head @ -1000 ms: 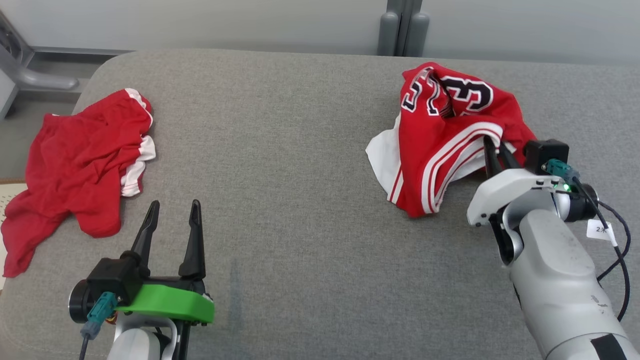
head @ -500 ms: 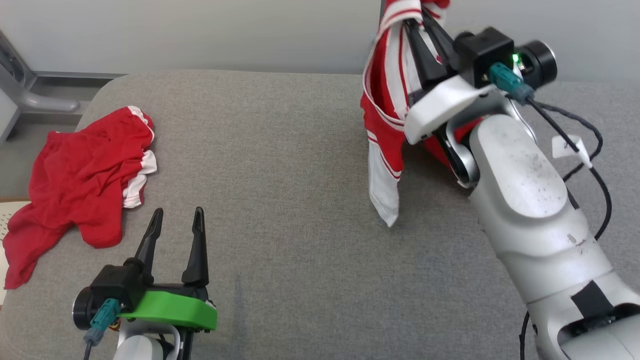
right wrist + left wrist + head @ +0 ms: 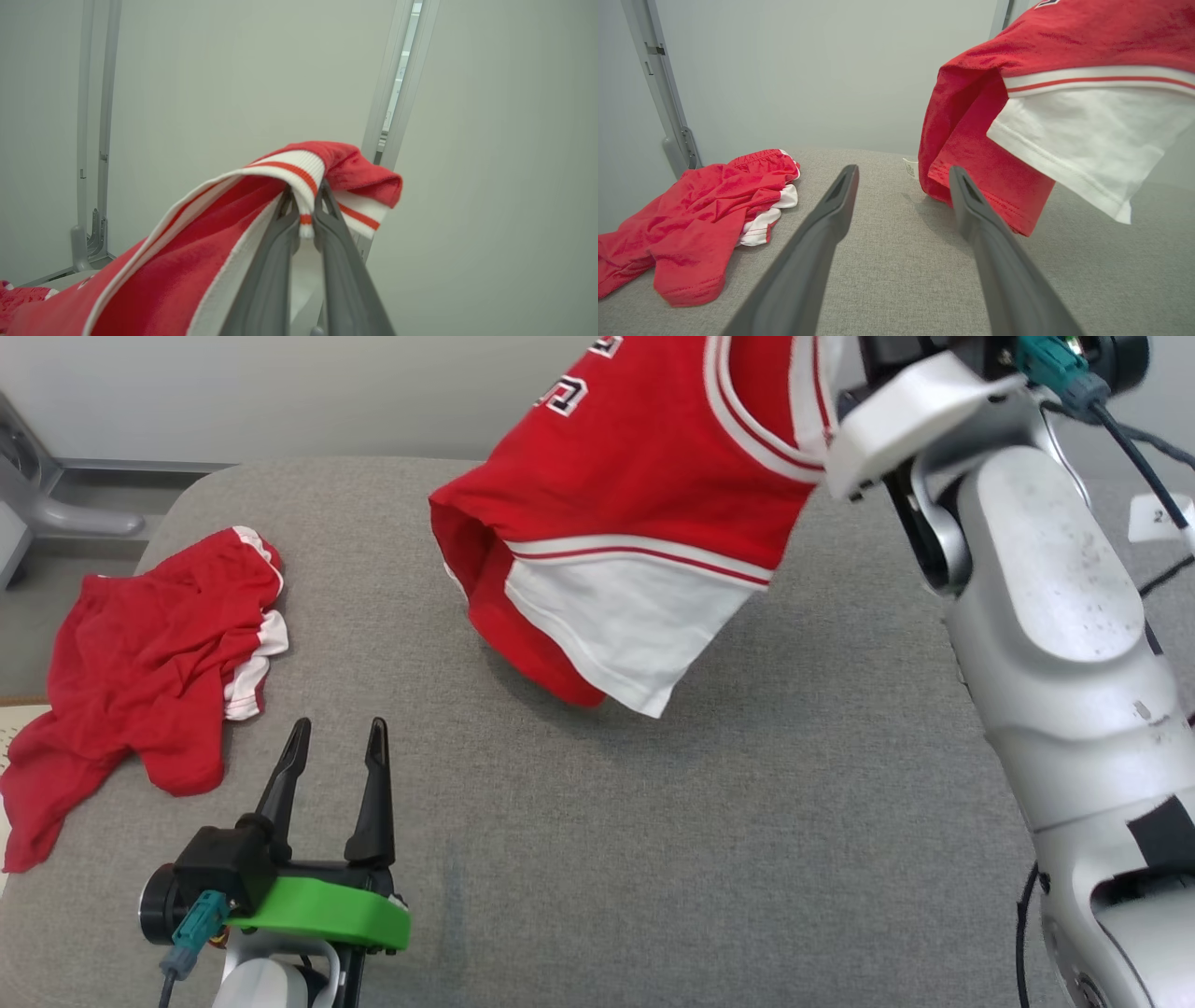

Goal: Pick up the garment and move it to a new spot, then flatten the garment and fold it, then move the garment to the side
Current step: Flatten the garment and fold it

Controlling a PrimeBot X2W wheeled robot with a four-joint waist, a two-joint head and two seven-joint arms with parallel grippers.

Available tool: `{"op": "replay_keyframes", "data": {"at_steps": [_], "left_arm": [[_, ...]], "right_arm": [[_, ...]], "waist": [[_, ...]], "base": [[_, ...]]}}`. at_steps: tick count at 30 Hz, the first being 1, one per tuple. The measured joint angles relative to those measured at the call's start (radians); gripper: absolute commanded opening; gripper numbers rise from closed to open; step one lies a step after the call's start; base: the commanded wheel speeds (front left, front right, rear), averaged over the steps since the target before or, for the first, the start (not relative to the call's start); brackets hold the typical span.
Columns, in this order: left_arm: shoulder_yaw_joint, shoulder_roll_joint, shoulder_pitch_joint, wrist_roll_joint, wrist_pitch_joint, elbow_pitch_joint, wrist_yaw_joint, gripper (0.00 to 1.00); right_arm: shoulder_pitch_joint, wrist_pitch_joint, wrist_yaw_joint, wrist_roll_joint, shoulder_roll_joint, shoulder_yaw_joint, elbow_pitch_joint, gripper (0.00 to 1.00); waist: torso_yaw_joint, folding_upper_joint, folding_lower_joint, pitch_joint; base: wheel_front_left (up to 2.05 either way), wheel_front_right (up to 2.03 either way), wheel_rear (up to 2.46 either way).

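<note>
Clearly the lift had happened within the last second. From the head view, the jersey [image 3: 644, 504], which a second before lay crumpled at the far right of the grey cushion [image 3: 597, 821], hung in the air over the cushion's middle. Its red hem and white side panel dangled above a soft shadow (whether the lowest fold brushed the cushion I could not tell). The right arm [image 3: 1046, 616] had risen and swung in from the cushion's right side, carrying the cloth. The left gripper [image 3: 338, 726] stayed at the cushion's near left, fingers apart and empty. The red shorts [image 3: 149, 672] lay untouched at the cushion's left end.

From the left wrist view, the jersey's lower corner hung past the spread fingers, very low over the cushion. A small white label [image 3: 911, 169] showed just beside its hem. The shorts sat in a heap further left on the cushion.

From the right wrist view, the right gripper [image 3: 306, 219] had its jaws pressed together on the jersey's striped ribbed trim. The cloth draped over the tips and fell away toward the cushion below.

So I judged the pick-up done and the carry to a new spot under way. Setting down, flattening, folding and moving aside all remained. With a single pinch point, the jersey would probably land bunched and need spreading by both arms.
</note>
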Motion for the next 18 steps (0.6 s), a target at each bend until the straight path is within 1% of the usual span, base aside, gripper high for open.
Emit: {"op": "replay_keyframes", "data": {"at_steps": [2, 8, 11, 14, 15, 16, 18], "left_arm": [[-0.003, 0.000, -0.001, 0.000, 0.000, -0.003, 0.000, 1.00], [-0.009, 0.003, -0.018, 0.000, 0.000, -0.011, 0.000, 1.00], [-0.012, 0.008, -0.034, 0.000, 0.000, -0.012, 0.000, 1.00], [-0.012, 0.011, -0.049, -0.004, 0.000, -0.013, 0.000, 1.00], [-0.013, 0.012, -0.054, -0.004, 0.000, -0.014, 0.000, 1.00], [-0.013, 0.012, -0.056, -0.004, 0.000, -0.014, 0.000, 1.00], [-0.016, 0.013, -0.060, -0.004, 0.000, -0.013, 0.000, 1.00]], "right_arm": [[0.050, 0.016, 0.000, -0.012, -0.021, -0.051, 0.031, 0.00], [0.206, 0.048, 0.000, -0.064, -0.095, -0.256, 0.117, 0.00], [0.242, 0.043, 0.000, -0.090, -0.109, -0.349, 0.144, 0.00], [0.249, 0.027, 0.000, -0.121, -0.114, -0.417, 0.167, 0.00], [0.247, 0.016, 0.000, -0.134, -0.114, -0.436, 0.172, 0.07], [0.245, 0.012, 0.000, -0.150, -0.115, -0.450, 0.177, 1.00], [0.235, 0.007, 0.000, -0.180, -0.112, -0.476, 0.192, 1.00]], "waist": [[-0.003, 0.0000, 0.0000, 0.007], [-0.009, 0.0000, 0.0000, 0.040], [-0.013, 0.0000, 0.0000, 0.060], [-0.016, 0.0000, 0.0000, 0.079], [-0.018, 0.0000, 0.0000, 0.086], [-0.019, 0.0000, 0.0000, 0.090], [-0.022, 0.0000, 0.0000, 0.100]], "base": [[0.00, 0.00, 0.00], [0.00, 0.00, 0.00], [0.00, 0.00, 0.00], [0.00, 0.00, 0.00], [0.00, 0.00, 0.00], [0.00, 0.00, 0.00], [0.00, 0.00, 0.00]]}}
